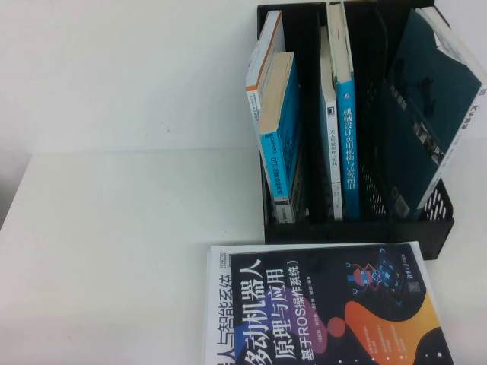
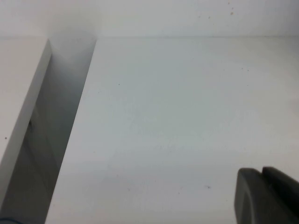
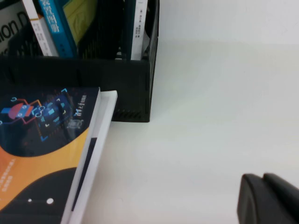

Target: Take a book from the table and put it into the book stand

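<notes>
The book (image 1: pixel 335 319), dark-covered with white Chinese title and an orange blob, lies flat on the white table (image 1: pixel 114 251) at the front, just before the black book stand (image 1: pixel 358 228). In the right wrist view the book's corner (image 3: pixel 42 154) lies next to the stand (image 3: pixel 93 88). My right gripper (image 3: pixel 264 179) is shut and empty over bare table to the right of the book. My left gripper (image 2: pixel 264 175) is shut and empty over bare table (image 2: pixel 187 116). Neither gripper shows in the high view.
A white-covered book (image 1: pixel 218 319) lies under the dark one, sticking out on its left. The stand holds several upright books: blue-spined ones (image 1: pixel 281 137) (image 1: pixel 346 152) and a teal one (image 1: pixel 426 114) leaning in the right slot. A gap beside the table edge (image 2: pixel 60 126) shows in the left wrist view.
</notes>
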`<action>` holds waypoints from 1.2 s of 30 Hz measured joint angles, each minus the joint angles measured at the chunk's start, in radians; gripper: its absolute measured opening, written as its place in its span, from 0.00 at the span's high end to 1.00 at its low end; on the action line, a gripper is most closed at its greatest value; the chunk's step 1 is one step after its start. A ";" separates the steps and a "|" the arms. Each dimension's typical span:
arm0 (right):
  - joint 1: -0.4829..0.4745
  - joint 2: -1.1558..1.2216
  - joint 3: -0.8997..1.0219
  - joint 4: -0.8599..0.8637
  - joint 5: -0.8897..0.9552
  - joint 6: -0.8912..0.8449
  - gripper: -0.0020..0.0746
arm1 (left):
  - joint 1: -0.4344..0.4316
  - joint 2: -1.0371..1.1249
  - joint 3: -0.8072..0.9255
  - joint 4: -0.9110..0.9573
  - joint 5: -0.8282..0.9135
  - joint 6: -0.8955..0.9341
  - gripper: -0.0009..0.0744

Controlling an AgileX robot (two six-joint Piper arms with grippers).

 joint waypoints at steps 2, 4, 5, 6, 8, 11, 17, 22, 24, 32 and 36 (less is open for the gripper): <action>0.000 0.000 0.000 0.000 0.000 0.000 0.96 | 0.000 0.000 0.000 0.000 0.000 0.000 0.99; 0.000 0.000 0.000 0.000 0.000 0.000 0.96 | 0.000 0.000 0.000 0.000 0.000 0.000 0.99; 0.000 0.000 0.000 0.000 0.000 0.000 0.96 | 0.000 0.000 0.000 0.000 0.000 0.000 0.99; 0.000 0.000 0.000 0.000 0.000 0.000 0.96 | 0.000 0.000 0.000 0.000 0.000 0.000 0.99; 0.000 0.000 0.000 0.000 0.000 0.000 0.96 | 0.000 0.000 0.000 0.000 0.000 0.000 0.99; 0.000 0.000 0.000 0.000 0.000 0.000 0.96 | 0.000 0.000 0.000 0.000 0.000 0.000 0.99; 0.000 0.000 0.000 0.000 0.000 0.000 0.96 | 0.000 0.000 0.000 0.000 0.000 0.000 0.99; 0.000 0.000 0.000 0.000 0.000 -0.005 0.96 | 0.000 0.000 0.000 0.000 0.000 0.000 0.99; 0.000 0.000 0.000 0.000 0.000 -0.013 0.96 | 0.000 0.000 0.000 0.000 0.000 0.000 0.99; 0.000 0.000 0.000 0.000 0.000 -0.020 0.96 | 0.000 0.000 0.000 0.000 0.000 0.000 0.99; 0.000 0.000 0.000 0.000 0.000 -0.022 0.96 | 0.000 0.000 0.000 0.000 0.000 0.000 0.99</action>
